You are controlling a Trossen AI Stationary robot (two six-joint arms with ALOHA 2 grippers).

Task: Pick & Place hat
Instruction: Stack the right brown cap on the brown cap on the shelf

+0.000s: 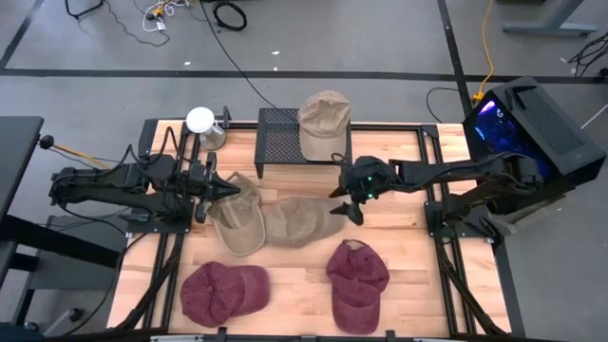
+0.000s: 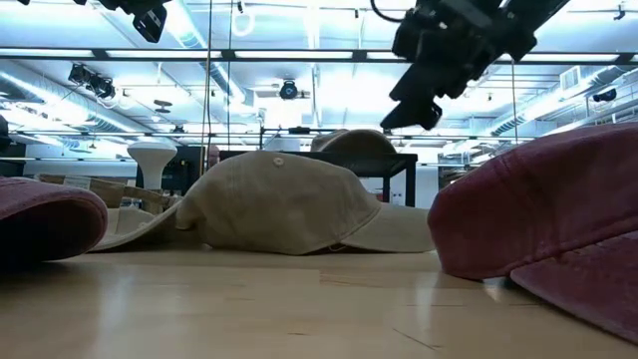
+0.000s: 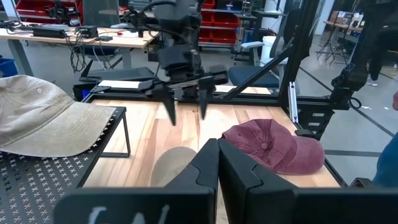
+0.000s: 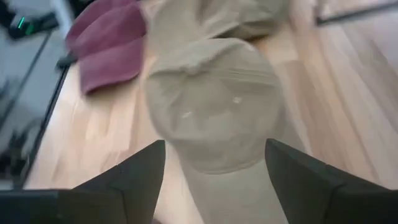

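Wooden tabletop (image 1: 294,275) amid grey floor (image 1: 380,47)

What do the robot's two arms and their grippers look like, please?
Both arms are matte black, built of slim jointed segments. The left gripper ends in two thin, tapered dark fingers. The right gripper has the same pointed black fingers and a small green light on its wrist housing.

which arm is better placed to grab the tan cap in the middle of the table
Right. The right gripper hangs open just above the tan cap, with the crown framed between its fingers in the wrist view. The left gripper is shut, over the neighbouring cap.
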